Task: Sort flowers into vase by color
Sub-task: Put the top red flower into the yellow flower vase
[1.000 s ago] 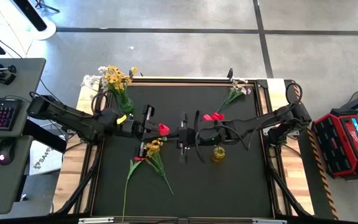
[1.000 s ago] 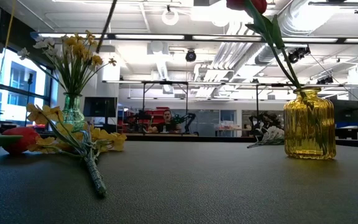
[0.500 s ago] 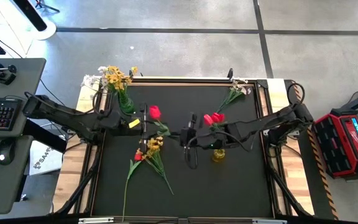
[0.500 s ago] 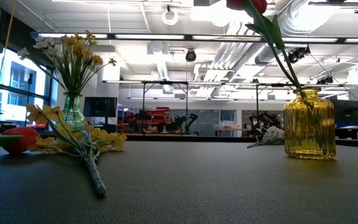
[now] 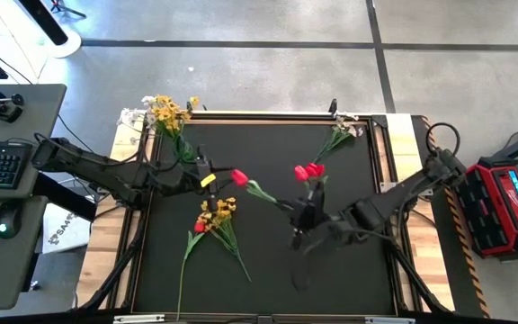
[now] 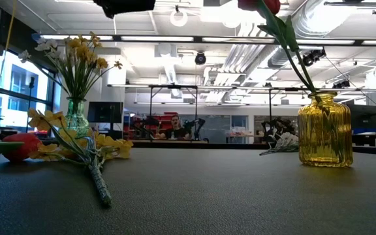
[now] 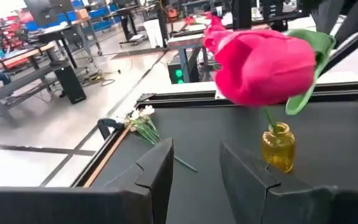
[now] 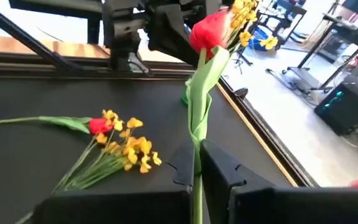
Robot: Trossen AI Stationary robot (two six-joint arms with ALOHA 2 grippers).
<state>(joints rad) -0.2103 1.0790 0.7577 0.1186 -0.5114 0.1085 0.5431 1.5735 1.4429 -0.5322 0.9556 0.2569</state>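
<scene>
Red tulip with a long green stem (image 5: pixel 240 177) hangs above the black desk (image 5: pixel 349 279), its stem clamped in the right pincer (image 8: pixel 196 163), whose two dark fingers are closed on it. In the high view that pincer sits near the desk's middle, just beside the ribbed yellow glass vase (image 6: pixel 325 129), which is largely hidden under the arm there. The left pincer (image 7: pixel 194 163) hovers left of the tulip head with its fingers parted and nothing between them. A bunch of small yellow blossoms (image 5: pixel 218 212) and another red tulip (image 5: pixel 194 234) lie on the desk. The green glass vase (image 6: pixel 76 117) at the far left holds yellow flowers; a white sprig (image 5: pixel 340 132) lies far right.
</scene>
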